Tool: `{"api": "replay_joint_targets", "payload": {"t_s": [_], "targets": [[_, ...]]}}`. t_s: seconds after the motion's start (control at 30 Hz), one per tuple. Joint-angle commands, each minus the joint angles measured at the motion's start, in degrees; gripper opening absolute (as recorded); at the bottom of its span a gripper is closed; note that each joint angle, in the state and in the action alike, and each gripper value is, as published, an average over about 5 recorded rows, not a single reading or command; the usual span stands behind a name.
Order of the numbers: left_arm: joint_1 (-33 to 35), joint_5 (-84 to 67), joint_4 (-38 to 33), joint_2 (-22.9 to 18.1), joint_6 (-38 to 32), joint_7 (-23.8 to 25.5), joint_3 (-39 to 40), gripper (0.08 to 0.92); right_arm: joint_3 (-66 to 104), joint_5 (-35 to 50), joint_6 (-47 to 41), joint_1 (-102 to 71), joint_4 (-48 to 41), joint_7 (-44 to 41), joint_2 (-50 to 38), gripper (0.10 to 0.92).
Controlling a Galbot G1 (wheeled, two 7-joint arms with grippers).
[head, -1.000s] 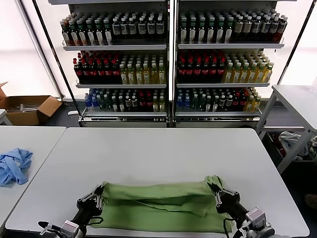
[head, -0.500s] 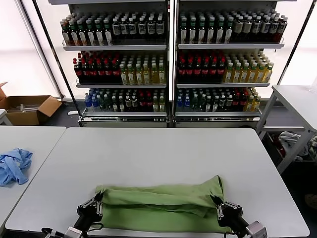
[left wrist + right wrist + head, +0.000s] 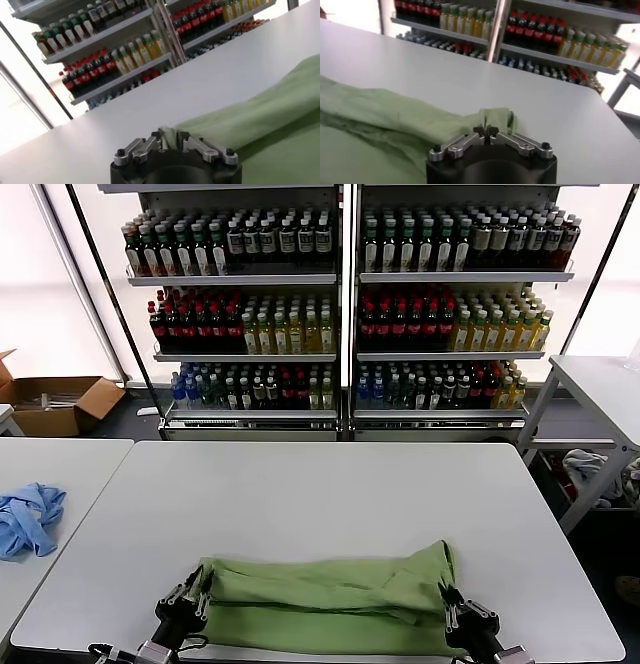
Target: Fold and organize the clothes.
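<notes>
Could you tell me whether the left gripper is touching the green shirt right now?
Touching. The left wrist view shows the left gripper with a fold of the green shirt between its parted fingertips.

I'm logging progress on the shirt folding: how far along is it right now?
Done: the green polo shirt lies doubled lengthwise in a band along the table's near edge. In hand: the left gripper and right gripper sit at its two ends, fabric bunched at their fingertips. Left: it looks like crosswise folds and tidying, since the band is long and rumpled.
</notes>
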Motion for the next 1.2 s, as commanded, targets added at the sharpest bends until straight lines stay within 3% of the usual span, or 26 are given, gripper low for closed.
{"api": "replay_joint_targets", "payload": {"t_s": [0.03,0.2,0.37,0.53,0.67,0.9,1.2], "targets": [[-0.22,-0.47,-2.23,0.71,1.43,-0.80,-3.52,0.342,-3.08,0.25,0.25,1.39,-0.33,19.73,1.94,0.280],[0.92,-2.59,-4.54,1.10,2.23,-0.84,-7.66,0.481,0.47,-0.28,2.36,3.97,-0.46,23.10,2.44,0.428],[3.84,-4.40,-6.77,-0.20,2.35,-1.97,-8.60,0.628,6.94,1.44,5.10,4.25,-0.22,20.66,1.75,0.575],[5.81,-10.62,-7.54,-1.73,1.62,-2.77,-7.35,0.765,11.98,4.72,16.00,-0.46,-1.59,8.14,-0.63,0.714],[6.27,-16.97,-6.50,-1.75,0.74,-2.61,-5.17,0.811,13.72,10.50,24.13,-0.20,-6.63,-1.45,-2.09,0.804],[6.56,-21.68,-4.58,-3.10,-2.93,-2.05,-3.30,0.823,18.09,20.24,28.10,-1.05,-13.45,-12.69,-3.70,0.823],[3.89,-26.72,-2.16,-4.20,-6.04,-0.72,-2.05,0.823,19.75,20.01,29.33,-3.13,-13.08,-14.79,-2.90,0.823]]}}
